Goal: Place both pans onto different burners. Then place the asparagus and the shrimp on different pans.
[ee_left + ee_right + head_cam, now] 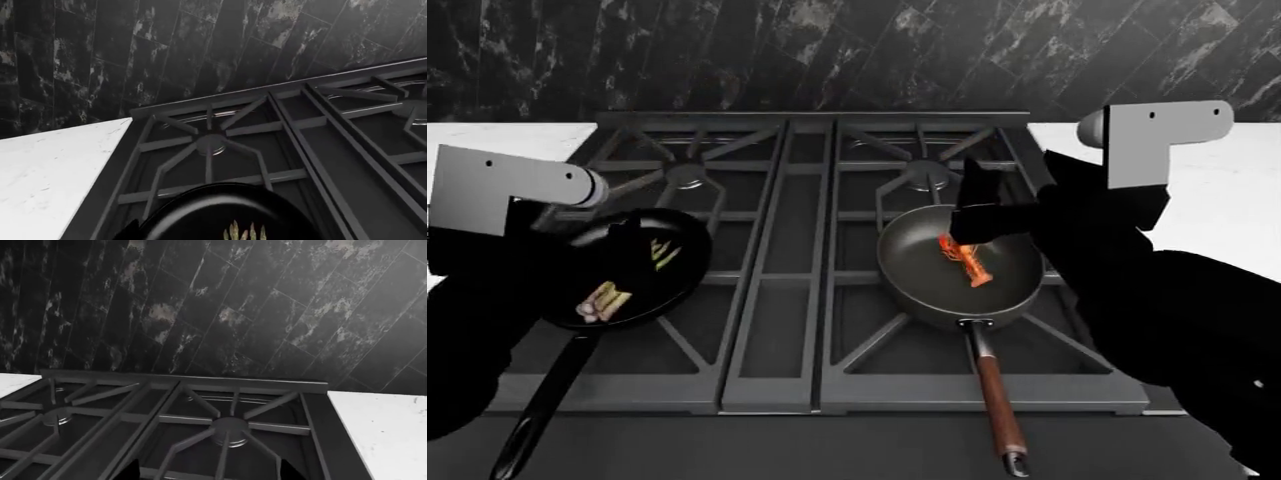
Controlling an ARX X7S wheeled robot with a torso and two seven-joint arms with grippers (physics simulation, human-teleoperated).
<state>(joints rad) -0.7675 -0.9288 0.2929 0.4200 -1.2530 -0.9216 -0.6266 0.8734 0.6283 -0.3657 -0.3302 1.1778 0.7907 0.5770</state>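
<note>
There were 2 pans, 1 bundle of asparagus, 1 shrimp and 4 burners on the stove.

The black skillet (pixel 627 268) sat on the front left burner (pixel 661 300), just under the left pincer (pixel 627 240). The asparagus (pixel 614 292) lay inside this skillet, below and a little nearer the robot than the left pincer. The skillet's thin handle (pixel 541 405) pointed toward the robot.

The deeper grey pan (pixel 958 270) sat on the front right burner (pixel 961 300), under the right pincer (pixel 977 215). The shrimp (pixel 968 262) lay inside it, just below the pincer's tips. Its wooden handle (pixel 998 405) also pointed toward the robot.

Both pincers were above their pans with nothing seen between the fingers. How far either one was opened, I cannot tell, because the dark fingers merged with the dark pans.

Beyond each pincer was 1 bare rear burner, the left one (pixel 210 145) and the right one (pixel 230 430). A white counter (pixel 1228 190) lay on both sides of the stove, and a black marble wall (pixel 854 50) stood behind it.
</note>
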